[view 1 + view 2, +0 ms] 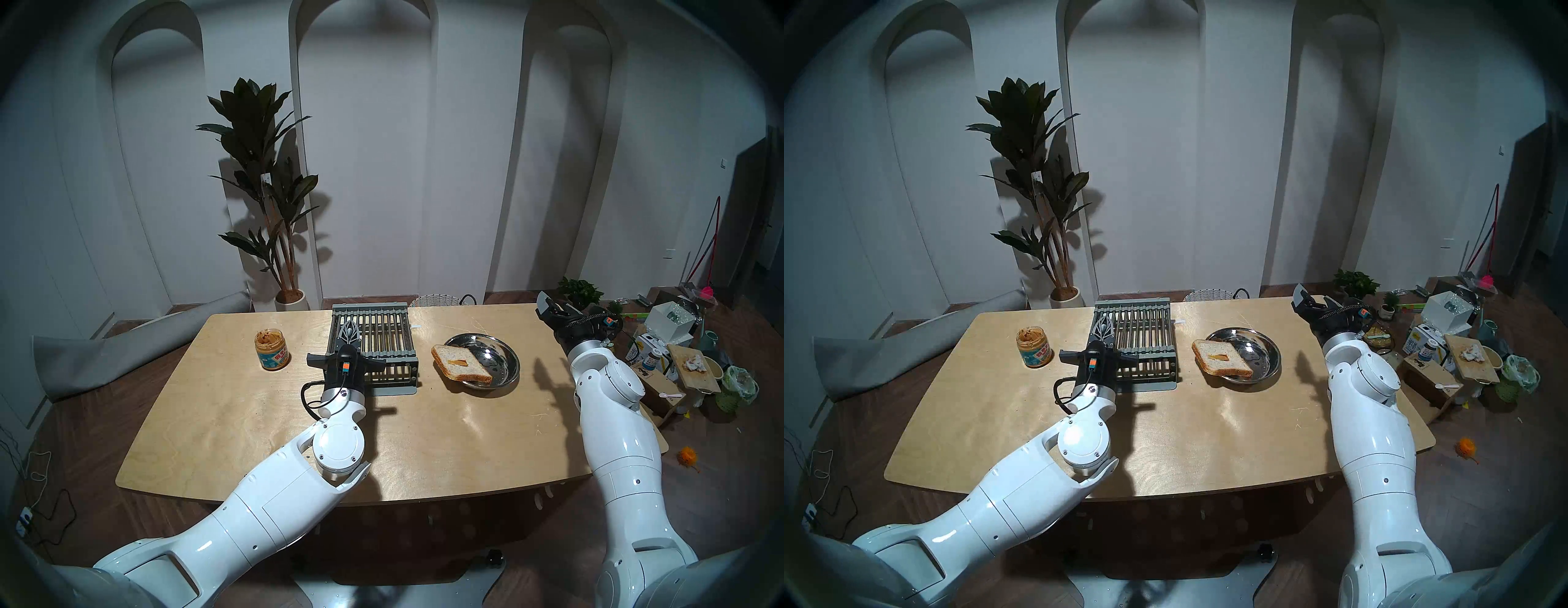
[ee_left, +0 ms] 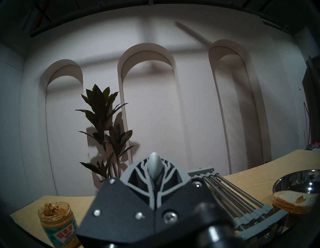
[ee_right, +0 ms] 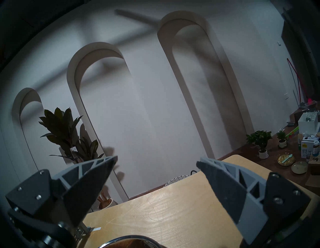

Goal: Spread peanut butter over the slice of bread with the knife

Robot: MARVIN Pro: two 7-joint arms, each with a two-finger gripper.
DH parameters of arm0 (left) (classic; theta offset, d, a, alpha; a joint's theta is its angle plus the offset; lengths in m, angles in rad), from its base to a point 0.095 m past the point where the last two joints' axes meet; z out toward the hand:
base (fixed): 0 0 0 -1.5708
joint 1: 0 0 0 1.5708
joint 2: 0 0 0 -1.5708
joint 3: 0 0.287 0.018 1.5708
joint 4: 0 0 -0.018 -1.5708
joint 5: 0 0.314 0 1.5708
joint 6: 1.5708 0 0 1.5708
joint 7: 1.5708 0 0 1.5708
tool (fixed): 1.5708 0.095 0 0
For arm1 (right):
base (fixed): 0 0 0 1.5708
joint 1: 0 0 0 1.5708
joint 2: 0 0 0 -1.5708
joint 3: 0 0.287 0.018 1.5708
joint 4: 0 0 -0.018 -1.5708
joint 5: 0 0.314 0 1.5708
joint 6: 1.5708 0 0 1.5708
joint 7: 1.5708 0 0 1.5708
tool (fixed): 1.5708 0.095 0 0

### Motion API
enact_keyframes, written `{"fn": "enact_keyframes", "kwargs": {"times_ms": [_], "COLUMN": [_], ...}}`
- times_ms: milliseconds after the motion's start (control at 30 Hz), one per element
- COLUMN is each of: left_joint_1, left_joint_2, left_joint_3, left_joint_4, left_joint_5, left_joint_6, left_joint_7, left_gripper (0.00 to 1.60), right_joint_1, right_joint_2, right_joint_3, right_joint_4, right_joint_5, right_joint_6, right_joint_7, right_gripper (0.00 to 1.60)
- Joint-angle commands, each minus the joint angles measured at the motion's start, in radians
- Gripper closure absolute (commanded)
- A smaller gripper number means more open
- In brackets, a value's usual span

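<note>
Near the table's (image 1: pixel 297 446) far edge, the rack (image 1: pixel 373 339) fronts the left gripper (image 2: pixel 155 175), pinching the pale knife handle (image 2: pixel 154 167); right gripper (image 3: pixel 156 164) spread. Bread (image 1: pixel 460 361) carries one small peanut-butter dab (image 1: pixel 458 362).

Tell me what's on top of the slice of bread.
The slice of bread carries one small smear of peanut butter near its middle; the rest is bare. It lies partly in the metal bowl, overhanging the left rim. Its underside is hidden.
</note>
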Motion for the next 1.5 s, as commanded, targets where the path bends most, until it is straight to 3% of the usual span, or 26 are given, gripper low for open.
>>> {"fn": "enact_keyframes", "kwargs": {"times_ms": [0, 200, 1133, 1167, 1200, 1267, 1367, 1433, 1467], "left_joint_1": [-0.031, -0.031, -0.051, -0.050, -0.049, -0.049, -0.046, -0.046, -0.046], "left_joint_2": [-0.029, -0.037, -0.109, -0.111, -0.112, -0.114, -0.113, -0.111, -0.111], "left_joint_3": [0.002, 0.008, 0.004, 0.002, 0.002, 0.003, 0.002, 0.002, 0.002], "left_joint_4": [-0.017, -0.018, 0.128, 0.127, 0.126, 0.126, 0.121, 0.117, 0.114], "left_joint_5": [0.008, 0.008, -0.004, -0.007, -0.006, 0.001, 0.005, 0.008, 0.009], "left_joint_6": [0.002, 0.031, -0.004, -0.003, -0.002, 0.004, 0.008, 0.010, 0.011], "left_joint_7": [0.003, 0.003, 0.023, 0.023, 0.025, 0.033, 0.041, 0.045, 0.047], "left_gripper": [1.60, 1.60, 1.60, 1.49, 1.23, 0.97, 0.97, 0.85, 0.68], "right_joint_1": [0.009, 0.002, -0.049, -0.050, -0.050, -0.052, -0.056, -0.057, -0.058], "right_joint_2": [0.006, 0.007, 0.009, 0.009, 0.009, 0.009, 0.008, 0.008, 0.007], "right_joint_3": [0.004, 0.011, 0.034, 0.034, 0.034, 0.033, 0.031, 0.030, 0.029], "right_joint_4": [-0.014, -0.021, -0.124, -0.127, -0.129, -0.136, -0.148, -0.154, -0.157], "right_joint_5": [0.001, 0.008, 0.022, 0.022, 0.023, 0.024, 0.025, 0.026, 0.027], "right_joint_6": [-0.019, -0.016, 0.021, 0.023, 0.024, 0.029, 0.035, 0.039, 0.041], "right_joint_7": [0.013, 0.019, -0.023, -0.025, -0.027, -0.032, -0.035, -0.038, -0.039], "right_gripper": [0.00, 0.00, 0.00, 0.00, 0.00, 0.00, 0.00, 0.00, 0.00]}}
